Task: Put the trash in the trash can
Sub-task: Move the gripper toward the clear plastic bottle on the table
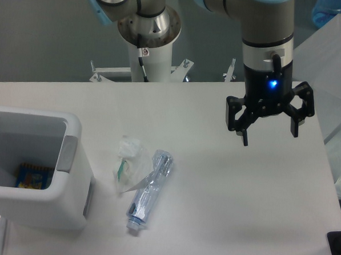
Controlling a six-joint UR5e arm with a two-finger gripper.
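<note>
Trash is being shown lying on the white table (223,210) in the single camera view: a crushed clear bottle (150,190) with its blue cap toward the near edge, and a crumpled wrapper (128,162) touching its left side. The trash can (71,173) is being seen at the left, just beside them, with a colourful packet (33,176) inside. The end effector (270,132) is being held spread wide, empty, above the table's right part, well apart from the trash.
</note>
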